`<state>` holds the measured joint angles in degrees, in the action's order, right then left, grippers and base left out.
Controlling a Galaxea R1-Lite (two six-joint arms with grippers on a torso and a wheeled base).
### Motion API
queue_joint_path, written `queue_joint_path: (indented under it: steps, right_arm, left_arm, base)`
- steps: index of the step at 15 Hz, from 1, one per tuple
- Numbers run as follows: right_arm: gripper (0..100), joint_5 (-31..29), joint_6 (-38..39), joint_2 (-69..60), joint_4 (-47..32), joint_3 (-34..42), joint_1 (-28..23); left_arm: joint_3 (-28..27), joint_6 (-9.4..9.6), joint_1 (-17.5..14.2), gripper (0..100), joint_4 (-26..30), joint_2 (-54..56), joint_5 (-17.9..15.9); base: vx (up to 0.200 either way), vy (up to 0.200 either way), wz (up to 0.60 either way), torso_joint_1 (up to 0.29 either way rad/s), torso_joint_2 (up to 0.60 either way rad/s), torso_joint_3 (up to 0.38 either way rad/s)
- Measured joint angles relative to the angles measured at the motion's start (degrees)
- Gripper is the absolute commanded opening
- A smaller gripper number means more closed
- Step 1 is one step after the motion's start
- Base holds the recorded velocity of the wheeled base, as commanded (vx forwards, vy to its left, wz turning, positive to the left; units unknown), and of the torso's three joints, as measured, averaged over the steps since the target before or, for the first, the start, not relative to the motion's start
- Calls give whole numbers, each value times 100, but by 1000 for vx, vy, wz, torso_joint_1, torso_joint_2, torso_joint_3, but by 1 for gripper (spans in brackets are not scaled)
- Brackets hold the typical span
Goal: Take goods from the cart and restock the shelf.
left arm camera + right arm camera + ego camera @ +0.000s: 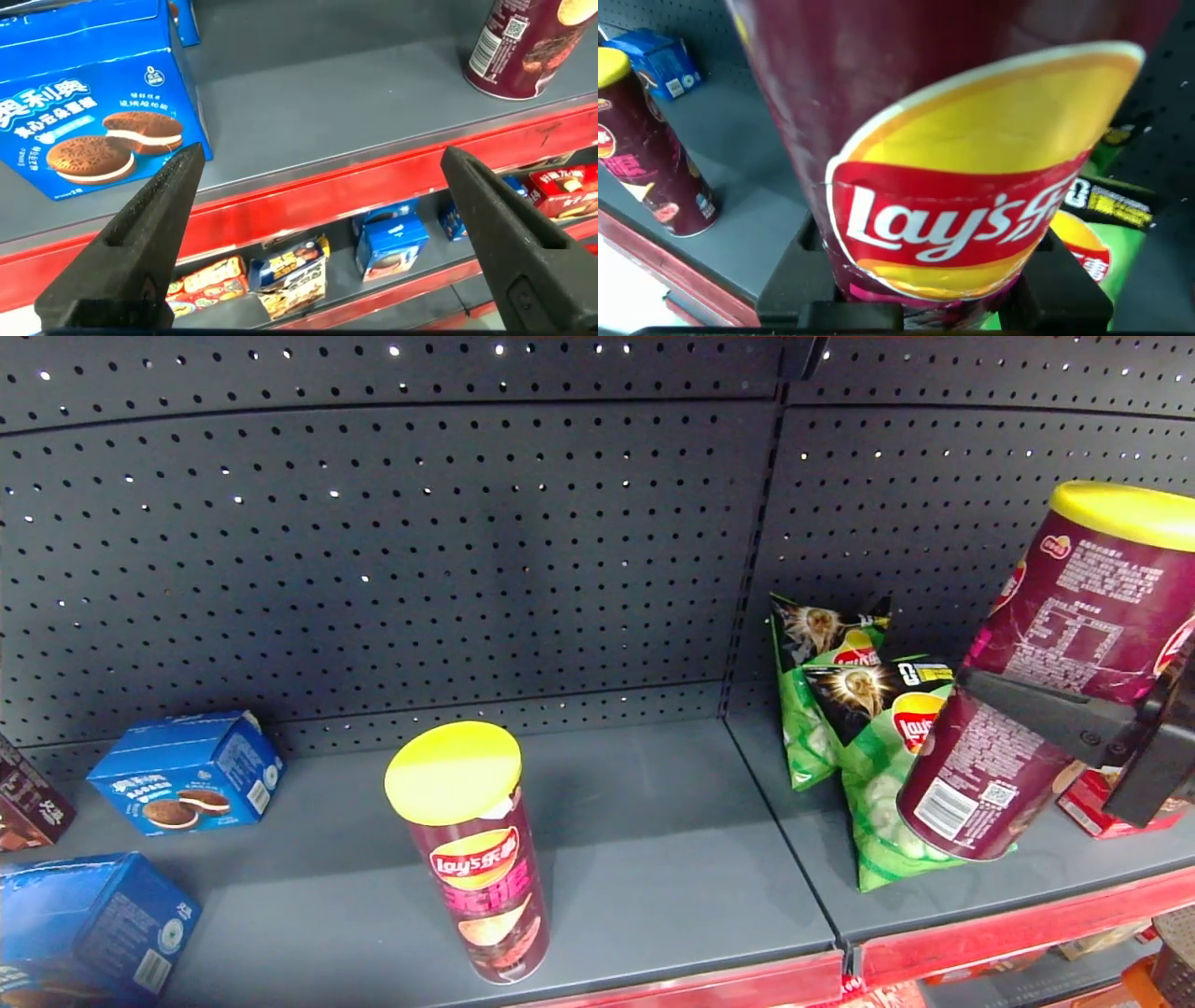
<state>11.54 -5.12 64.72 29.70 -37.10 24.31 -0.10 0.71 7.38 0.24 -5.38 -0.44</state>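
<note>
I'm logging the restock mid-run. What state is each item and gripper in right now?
held chip can: tilted, lid on, clamped above the shelf
standing chip can: upright on the shelf, lid on
green chip bags: sealed, propped up, one in front of the other
blue cookie boxes: closed, resting on the shelf
left gripper: open, empty
right gripper: shut on the held chip can

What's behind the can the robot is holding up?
Two green chip bags stand behind the can, the nearer one partly covered by it. A red box peeks out too, mostly hidden.
</note>
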Motion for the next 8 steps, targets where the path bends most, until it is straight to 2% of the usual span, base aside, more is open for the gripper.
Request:
queue_joint_path:
  steps: [4,8]
  right_arm:
    - [0,13,50,167,41,-41,-37]
    - [0,5,50,261,55,-11,-39]
  left_arm:
    - [2,0,1,100,0,-2,0]
    - [2,-2,6,100,7,-2,0]
  base:
    - [0,0,600,4,2,0]
    - [0,0,0,0,0,0]
